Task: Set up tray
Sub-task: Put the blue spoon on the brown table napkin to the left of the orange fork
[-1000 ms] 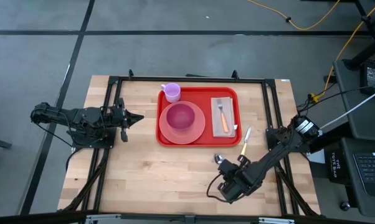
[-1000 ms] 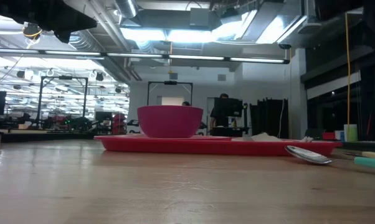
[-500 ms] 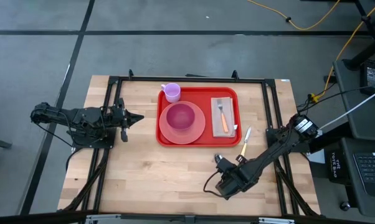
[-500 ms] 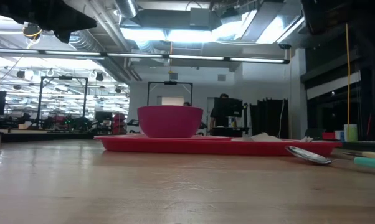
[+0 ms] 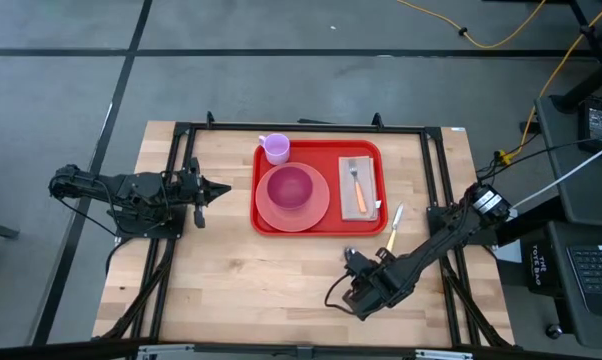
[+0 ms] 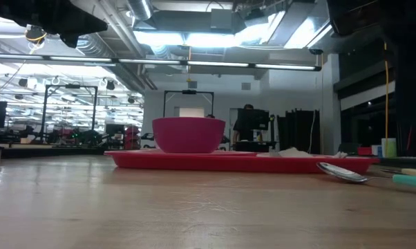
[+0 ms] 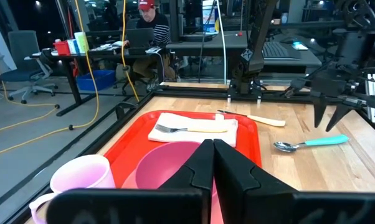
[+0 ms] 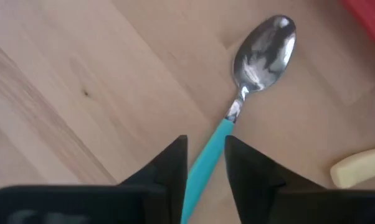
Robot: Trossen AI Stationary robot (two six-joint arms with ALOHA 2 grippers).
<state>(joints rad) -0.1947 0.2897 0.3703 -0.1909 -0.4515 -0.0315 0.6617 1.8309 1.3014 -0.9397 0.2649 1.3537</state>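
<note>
**On the worktop: right gripper over the spoon**

On the worktop [image 5: 231, 270] I see the tray [image 5: 319, 188] at centre-rear, carrying a pink plate [image 5: 293, 199] with bowl [image 5: 290, 185], a cup [image 5: 275, 148] and a napkin [image 5: 357, 187] with fork [image 7: 190, 129]. My right gripper [image 8: 205, 163] has its jaws open astride the teal handle of the spoon [image 8: 253, 74], just beside the tray's near right corner. My left gripper [image 7: 212, 158] waits, jaws closed, well left of the tray.

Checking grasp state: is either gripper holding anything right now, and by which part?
Nothing is held yet. The right gripper is open, its fingers straddling the spoon at the teal handle on the table. The left gripper is shut and empty.
</note>
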